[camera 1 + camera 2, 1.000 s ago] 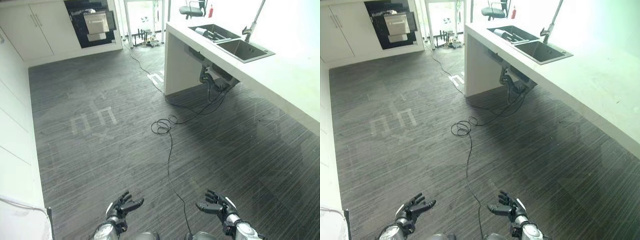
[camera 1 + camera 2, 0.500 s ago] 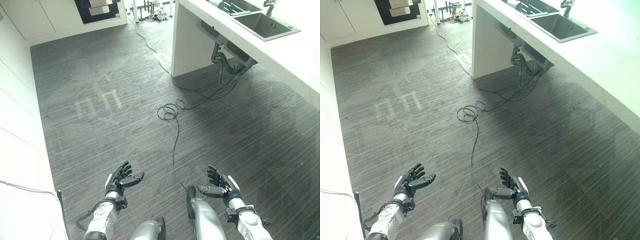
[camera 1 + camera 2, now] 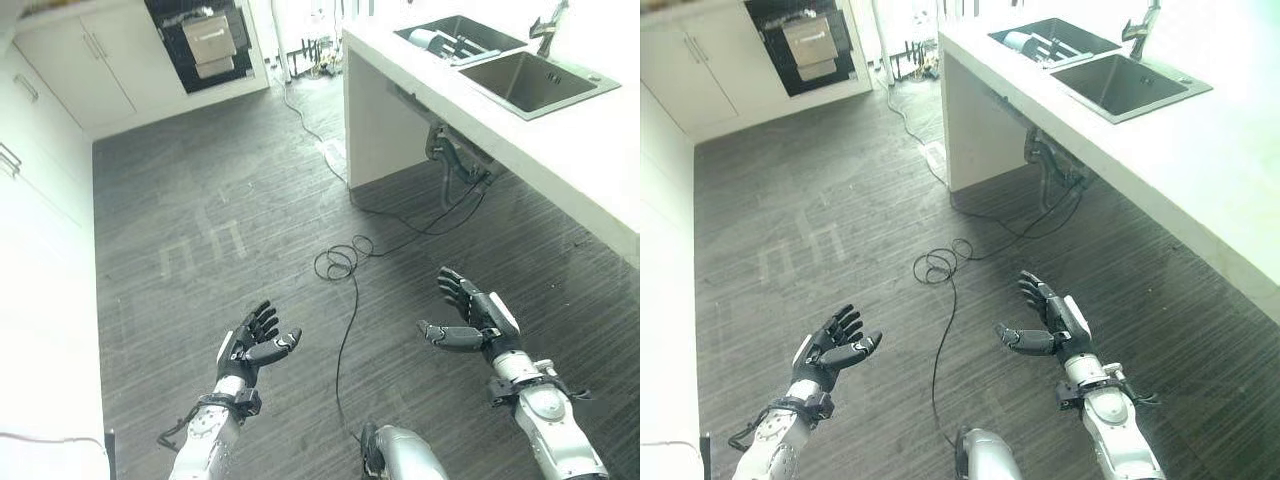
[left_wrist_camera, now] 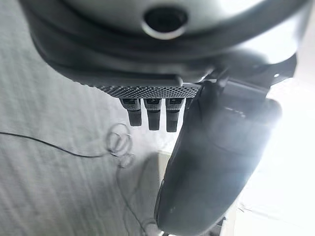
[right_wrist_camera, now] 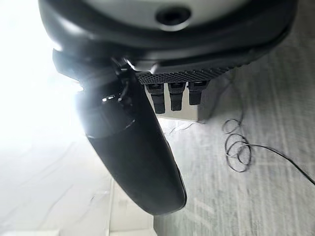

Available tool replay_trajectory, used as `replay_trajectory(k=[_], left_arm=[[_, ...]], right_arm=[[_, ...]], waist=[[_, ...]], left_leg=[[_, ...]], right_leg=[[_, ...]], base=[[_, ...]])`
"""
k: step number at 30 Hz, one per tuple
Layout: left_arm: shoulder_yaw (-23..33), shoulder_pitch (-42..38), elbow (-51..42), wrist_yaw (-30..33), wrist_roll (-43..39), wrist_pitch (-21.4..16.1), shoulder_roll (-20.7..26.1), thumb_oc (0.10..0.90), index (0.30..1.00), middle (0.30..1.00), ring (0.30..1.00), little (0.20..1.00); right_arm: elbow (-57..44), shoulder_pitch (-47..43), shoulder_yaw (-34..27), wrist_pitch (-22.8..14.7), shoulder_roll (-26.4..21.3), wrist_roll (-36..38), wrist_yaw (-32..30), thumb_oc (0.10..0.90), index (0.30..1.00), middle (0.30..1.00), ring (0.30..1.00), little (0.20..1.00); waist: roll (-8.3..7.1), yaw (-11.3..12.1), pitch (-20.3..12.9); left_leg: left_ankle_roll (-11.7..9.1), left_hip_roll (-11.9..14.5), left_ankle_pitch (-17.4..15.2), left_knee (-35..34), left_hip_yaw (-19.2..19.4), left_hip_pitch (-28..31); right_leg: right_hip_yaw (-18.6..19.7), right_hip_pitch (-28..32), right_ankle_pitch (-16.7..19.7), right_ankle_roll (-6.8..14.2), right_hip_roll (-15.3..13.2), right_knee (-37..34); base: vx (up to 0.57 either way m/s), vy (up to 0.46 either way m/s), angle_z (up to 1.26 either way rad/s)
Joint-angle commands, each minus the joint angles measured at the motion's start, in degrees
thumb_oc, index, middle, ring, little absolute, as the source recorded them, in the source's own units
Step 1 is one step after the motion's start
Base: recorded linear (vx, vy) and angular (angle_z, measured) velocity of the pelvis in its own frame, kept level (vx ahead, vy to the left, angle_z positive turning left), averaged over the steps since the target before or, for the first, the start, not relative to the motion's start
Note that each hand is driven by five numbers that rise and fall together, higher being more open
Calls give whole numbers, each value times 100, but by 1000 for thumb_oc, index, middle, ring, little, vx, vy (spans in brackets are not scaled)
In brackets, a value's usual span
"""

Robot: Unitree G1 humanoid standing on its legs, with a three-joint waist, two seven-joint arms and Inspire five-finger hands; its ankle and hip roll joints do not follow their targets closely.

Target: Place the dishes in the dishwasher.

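Observation:
Pale dishes (image 3: 437,41) lie in the far basin of the double sink (image 3: 520,80), set in the white counter at the upper right. The dishwasher (image 3: 205,45) is a dark front in the far wall with a pale cloth hanging on it. My left hand (image 3: 252,345) is open, palm turned inward, over the floor at the lower left and holds nothing. My right hand (image 3: 475,320) is open too, palm turned inward, low at the right. In the wrist views the left hand (image 4: 211,162) and the right hand (image 5: 133,147) show straight fingers over the dark floor.
The white counter (image 3: 600,170) runs along the right side, with pipes (image 3: 455,160) hanging under the sink and a faucet (image 3: 548,20) behind it. White cabinets (image 3: 40,200) line the left wall and the far wall (image 3: 90,70). Dark plank floor lies between.
The camera has tilted up, so the far wall and sink show again. Both hands have risen and spread apart, the right one most. Both stay open.

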Motion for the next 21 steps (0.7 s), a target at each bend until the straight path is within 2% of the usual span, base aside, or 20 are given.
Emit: replay_trajectory(k=[1, 4, 5, 6, 8, 11, 12, 13, 15, 16, 18, 20, 21], left_arm=[[167, -63, -606, -170, -343, -552, 278, 800, 900, 900, 900, 900], [209, -47, -812, -148, -340, -699, 343, 800, 900, 900, 900, 900], [233, -27, -901, -150, -352, -745, 381, 800, 900, 900, 900, 900], [315, 20, -1065, -153, -307, -833, 442, 800, 900, 900, 900, 900], [497, 148, -1320, -250, -419, -945, 456, 800, 900, 900, 900, 900], [567, 143, -1409, -301, -423, -1101, 433, 800, 900, 900, 900, 900], [553, 92, -1402, -263, -377, -1108, 446, 800, 900, 900, 900, 900], [557, -26, -1438, -225, -396, -964, 505, 800, 900, 900, 900, 900], [520, -237, -1523, -344, -260, -815, 598, 800, 900, 900, 900, 900], [492, -331, -1585, -429, -174, -809, 637, 800, 900, 900, 900, 900], [500, -405, -1699, -493, -255, -706, 640, 800, 900, 900, 900, 900], [513, -455, -1872, -504, -176, -624, 582, 800, 900, 900, 900, 900], [504, -456, -1934, -501, -79, -659, 597, 800, 900, 900, 900, 900]], right_arm=[[-592, 48, -161, -494, -65, -108, 155, 800, 900, 900, 900, 900], [-617, -75, -179, -556, -177, 21, 203, 800, 900, 900, 900, 900], [-661, -100, -202, -543, -208, 60, 243, 800, 900, 900, 900, 900], [-775, -102, -259, -530, -252, 108, 316, 800, 900, 900, 900, 900], [-1028, -9, -416, -504, -356, 263, 462, 800, 900, 900, 900, 900], [-1124, -32, -431, -550, -436, 255, 523, 800, 900, 900, 900, 900], [-1145, -43, -441, -517, -444, 290, 523, 800, 900, 900, 900, 900], [-1276, -24, -491, -378, -433, 429, 457, 800, 900, 900, 900, 900], [-1447, 28, -519, -282, -270, 587, 327, 800, 900, 900, 900, 900], [-1532, 73, -517, -278, -98, 485, 250, 800, 900, 900, 900, 900], [-1591, 93, -501, -266, 17, 410, 224, 800, 900, 900, 900, 900], [-1592, 34, -427, -292, 132, 308, 159, 800, 900, 900, 900, 900], [-1610, 23, -401, -301, 173, 296, 131, 800, 900, 900, 900, 900]], waist=[[-249, 62, -257], [-211, 107, -175], [-59, 108, -115], [105, 144, -105], [223, 234, -116], [306, 296, -174], [300, 294, -210], [317, 311, -322], [245, 335, -440], [201, 349, -470], [156, 349, -482], [173, 336, -476], [199, 327, -473]], left_leg=[[525, -115, 112, -7, 451, -780], [608, -114, 1, -1422, 765, -524], [537, 100, -111, -1614, 717, -752], [413, 341, -209, -1614, 431, -1247], [228, 594, 17, -1614, 102, -1753], [200, 736, 8, -1614, 153, -2003], [244, 653, -45, -1614, 165, -1920], [337, 527, -120, -1614, 106, -1838], [482, 343, -288, -1614, 54, -1719], [558, 224, -333, -1614, -6, -1668], [670, 79, -372, -1614, -84, -1638], [807, -76, -427, -1614, -216, -1573], [856, -117, -450, -1614, -259, -1542]], right_leg=[[92, 502, 169, 860, -338, -853], [229, 603, 68, 987, -235, -853], [254, 669, 23, 1032, -77, -853], [375, 716, -54, 1067, 100, -853], [455, 905, -252, 1052, 178, -853], [353, 1085, -440, 1093, 41, -853], [349, 1217, -530, 1151, -50, -853], [334, 1298, -509, 1254, -148, -853], [236, 1380, -480, 1413, -386, -853], [124, 1436, -329, 1507, -542, -853], [4, 1510, 35, 1597, -666, -853], [-111, 1591, 690, 1630, -677, -853], [-135, 1648, 890, 1630, -612, -853]], base=[[134, -26, -22], [179, 114, -11], [228, 306, 1], [246, 333, 11], [283, 345, 8], [218, 336, -48], [360, 553, -34], [303, 438, -20], [253, 359, -20], [217, 279, -5], [185, 237, 35], [207, 230, 42], [214, 227, 20]])
